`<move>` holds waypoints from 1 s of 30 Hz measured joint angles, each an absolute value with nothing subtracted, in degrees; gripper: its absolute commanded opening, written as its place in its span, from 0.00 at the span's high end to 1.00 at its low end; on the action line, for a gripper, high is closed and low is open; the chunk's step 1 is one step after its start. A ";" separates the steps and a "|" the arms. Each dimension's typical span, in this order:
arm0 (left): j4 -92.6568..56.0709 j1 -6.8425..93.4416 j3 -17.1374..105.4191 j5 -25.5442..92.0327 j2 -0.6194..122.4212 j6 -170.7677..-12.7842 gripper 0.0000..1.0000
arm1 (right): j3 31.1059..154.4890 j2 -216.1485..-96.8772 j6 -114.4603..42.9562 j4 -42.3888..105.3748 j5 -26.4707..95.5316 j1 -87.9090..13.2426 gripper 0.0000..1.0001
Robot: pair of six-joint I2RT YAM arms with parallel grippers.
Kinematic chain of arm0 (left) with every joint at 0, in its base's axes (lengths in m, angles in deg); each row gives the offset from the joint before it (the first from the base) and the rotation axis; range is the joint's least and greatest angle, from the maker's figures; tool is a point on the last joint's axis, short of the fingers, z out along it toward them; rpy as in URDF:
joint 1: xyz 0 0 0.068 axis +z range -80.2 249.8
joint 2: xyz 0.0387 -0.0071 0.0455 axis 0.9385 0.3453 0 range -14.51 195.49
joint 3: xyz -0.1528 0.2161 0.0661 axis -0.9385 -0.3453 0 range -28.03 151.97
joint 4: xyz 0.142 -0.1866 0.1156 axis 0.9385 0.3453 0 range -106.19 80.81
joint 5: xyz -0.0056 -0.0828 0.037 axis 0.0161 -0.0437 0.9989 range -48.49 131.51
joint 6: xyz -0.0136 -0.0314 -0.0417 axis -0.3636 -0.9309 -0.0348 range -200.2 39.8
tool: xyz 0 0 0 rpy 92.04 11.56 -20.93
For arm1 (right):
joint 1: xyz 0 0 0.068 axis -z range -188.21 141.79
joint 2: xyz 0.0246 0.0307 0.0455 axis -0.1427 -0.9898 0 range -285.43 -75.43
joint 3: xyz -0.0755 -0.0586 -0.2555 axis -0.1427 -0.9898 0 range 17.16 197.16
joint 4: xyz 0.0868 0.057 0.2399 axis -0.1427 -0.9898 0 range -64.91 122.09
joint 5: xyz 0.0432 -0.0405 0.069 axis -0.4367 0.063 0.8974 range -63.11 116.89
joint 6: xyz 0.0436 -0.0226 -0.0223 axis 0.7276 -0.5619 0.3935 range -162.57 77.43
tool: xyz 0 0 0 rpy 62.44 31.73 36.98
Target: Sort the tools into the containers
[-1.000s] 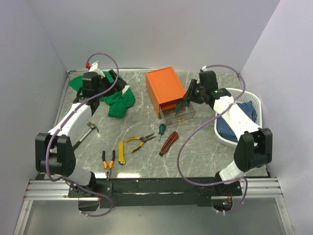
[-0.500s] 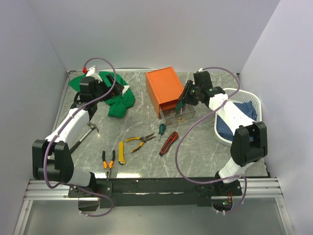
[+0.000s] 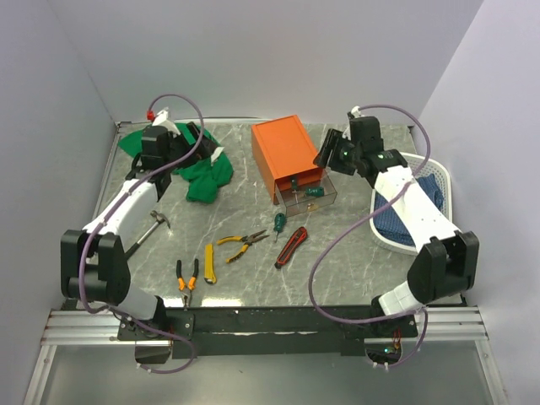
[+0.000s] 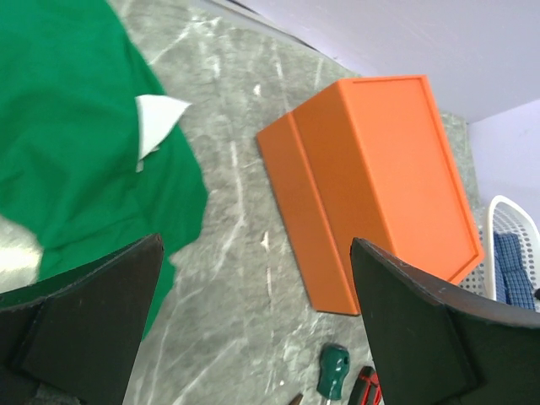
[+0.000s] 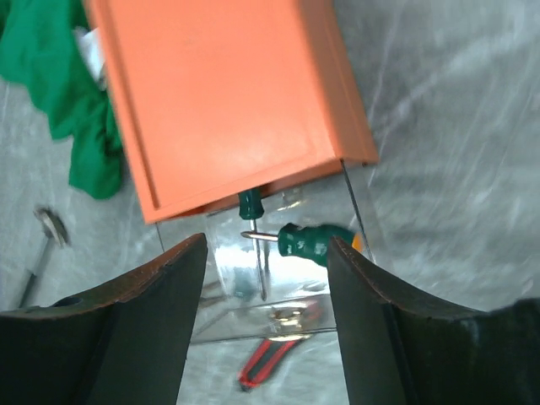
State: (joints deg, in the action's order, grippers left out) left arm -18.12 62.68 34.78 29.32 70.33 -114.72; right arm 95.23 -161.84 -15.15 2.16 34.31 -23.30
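Note:
The orange box [image 3: 285,152] stands at the back middle with one clear drawer [image 3: 309,196] pulled out; the second drawer does not show. Two green-handled screwdrivers [image 5: 316,240] lie in the drawer. My right gripper [image 3: 327,159] hovers open and empty above it, as the right wrist view shows [image 5: 266,243]. My left gripper [image 3: 192,137] is open and empty over the green cloth [image 3: 202,173]. On the table lie a hammer [image 3: 150,228], orange-black pliers [image 3: 186,278], a yellow knife [image 3: 209,261], yellow-handled pliers [image 3: 243,243], a third screwdriver [image 3: 278,224] and a red-black knife [image 3: 291,246].
A white basket [image 3: 439,169] holding a blue cloth stands at the right, beside my right arm. The green cloth covers the back left corner. Walls close the table on three sides.
My right gripper has let go of the green screwdriver, which now lies in the drawer, and has pulled back up and to the right. My left arm has shifted slightly.

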 measured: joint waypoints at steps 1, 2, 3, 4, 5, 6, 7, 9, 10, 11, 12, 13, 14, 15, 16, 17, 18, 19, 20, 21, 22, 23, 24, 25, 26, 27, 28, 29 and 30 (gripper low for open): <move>-18.39 62.25 35.30 29.28 70.88 -114.68 0.00 | 94.79 -160.95 -17.73 3.16 35.38 -23.08 0.32; -18.56 61.72 35.67 29.10 71.38 -114.48 0.00 | 94.18 -159.96 -20.57 3.93 36.65 -22.97 0.30; -18.56 61.26 35.80 28.66 71.62 -114.17 0.01 | 93.41 -158.91 -23.43 4.67 38.53 -22.95 0.29; -18.39 60.91 35.80 28.23 71.73 -113.80 0.01 | 92.47 -157.91 -26.71 5.11 40.50 -23.08 0.28; -18.10 60.52 35.80 27.72 71.73 -113.39 0.01 | 91.68 -157.06 -29.49 5.22 42.05 -23.30 0.27; -17.62 60.11 35.80 27.20 71.73 -112.32 0.02 | 90.57 -155.88 -33.05 5.28 44.25 -23.80 0.26; -17.14 59.71 35.78 26.61 71.73 -111.46 0.02 | 89.72 -154.94 -35.80 5.26 45.98 -24.35 0.25; -16.29 58.97 35.26 24.97 71.64 -109.69 0.03 | 88.41 -153.56 -40.00 5.06 48.43 -25.48 0.25; -16.09 58.18 34.12 24.40 71.29 -109.15 0.03 | 87.68 -152.88 -41.70 5.15 49.30 -26.03 0.25; -15.85 57.29 32.22 24.10 70.53 -108.77 0.04 | 86.99 -152.27 -43.01 5.11 49.94 -26.66 0.25; -15.59 56.17 30.12 23.75 69.65 -108.80 0.04 | 86.64 -152.01 -43.71 5.06 50.18 -26.86 0.25; -15.87 54.51 27.06 23.46 68.47 -109.10 0.06 | 86.26 -151.75 -44.46 5.15 50.59 -26.93 0.25; -15.87 53.20 24.81 23.11 67.58 -109.65 0.07 | 86.02 -151.66 -45.03 5.11 50.90 -26.93 0.25; -15.98 51.52 22.10 22.72 66.68 -110.30 0.07 | 85.72 -151.57 -45.64 5.17 51.36 -26.93 0.25; -16.42 49.61 19.78 22.61 66.22 -111.13 0.10 | 85.24 -151.37 -46.14 5.43 51.64 -26.93 0.25; -16.62 48.11 18.21 22.61 66.18 -111.55 0.11 | 84.78 -151.22 -46.53 5.41 51.66 -26.93 0.25; -16.83 46.60 17.12 22.78 66.40 -111.94 0.12 | 84.28 -150.98 -46.75 5.46 51.56 -26.93 0.24; -16.83 45.09 16.59 23.07 67.03 -112.47 0.14 | 84.01 -150.87 -46.93 5.28 51.36 -26.93 0.24; -17.12 44.22 16.57 23.42 67.84 -112.80 0.15 | 83.79 -150.78 -46.95 5.37 50.90 -26.93 0.24; -17.95 43.36 16.68 23.81 68.85 -113.30 0.16 | 83.58 -150.72 -46.95 5.54 50.24 -26.93 0.23; -18.82 42.51 16.90 24.34 69.98 -113.93 0.19 | 83.36 -150.61 -46.95 5.59 49.92 -26.90 0.23; -19.39 41.88 17.20 24.75 71.08 -114.30 0.20 | 83.05 -150.41 -46.93 5.67 49.50 -26.84 0.23; -20.35 41.09 17.71 25.45 72.74 -115.22 0.21 | 82.48 -150.06 -46.91 6.02 48.89 -26.75 0.23; -21.07 40.41 18.06 25.91 73.96 -115.90 0.24 | 82.15 -149.78 -46.86 6.11 48.60 -26.66 0.23; -21.95 39.52 18.41 26.54 75.43 -116.49 0.26 | 81.63 -149.36 -46.75 6.48 48.23 -26.53 0.23; -22.41 38.53 18.89 27.07 76.76 -117.08 0.29 | 81.15 -148.90 -46.62 6.79 47.80 -26.38 0.22; -22.63 37.64 19.32 27.55 77.83 -117.36 0.32 | 80.62 -148.36 -46.45 7.16 47.47 -26.12 0.22; -22.93 36.59 19.91 28.05 79.05 -117.50 0.32 | 80.32 -147.88 -46.23 7.27 47.21 -25.79 0.22; -23.22 35.60 20.53 28.45 80.12 -117.56 0.31 | 79.97 -147.35 -45.99 7.55 46.99 -25.35 0.22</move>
State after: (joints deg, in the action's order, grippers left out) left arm -23.22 35.60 20.53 28.45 80.12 -117.56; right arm 79.97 -147.35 -45.99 7.55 46.99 -25.35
